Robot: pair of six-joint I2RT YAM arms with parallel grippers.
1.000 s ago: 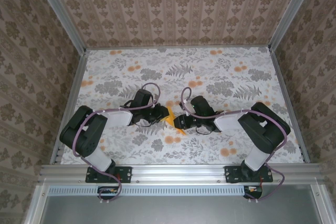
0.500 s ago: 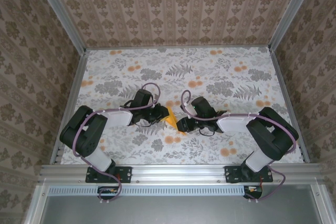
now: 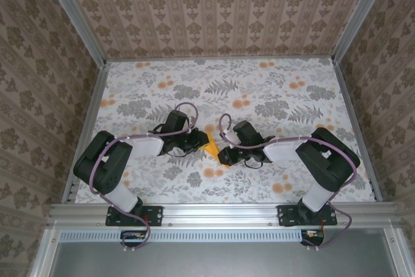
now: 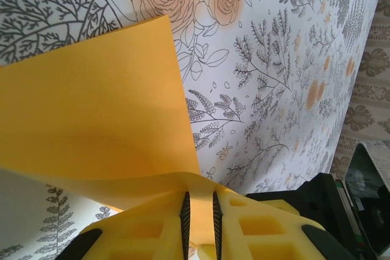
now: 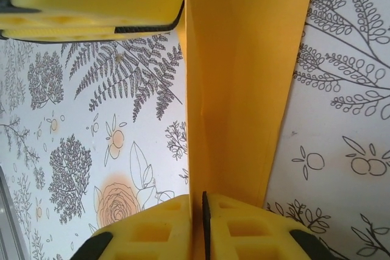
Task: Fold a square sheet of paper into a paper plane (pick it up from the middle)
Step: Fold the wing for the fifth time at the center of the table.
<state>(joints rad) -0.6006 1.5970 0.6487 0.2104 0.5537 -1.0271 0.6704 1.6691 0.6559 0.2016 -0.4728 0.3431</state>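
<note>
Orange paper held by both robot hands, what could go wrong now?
The left gripper and right gripper both pinch the thin paper. If they pull apart, it might tear. It curves near the left gripper, so a crooked crease could form. It might also slip free.

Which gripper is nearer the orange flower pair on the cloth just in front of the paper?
Right. The right gripper, clamped on the paper, sits just behind the orange flower pair; the left gripper grips the paper farther back and left.
</note>
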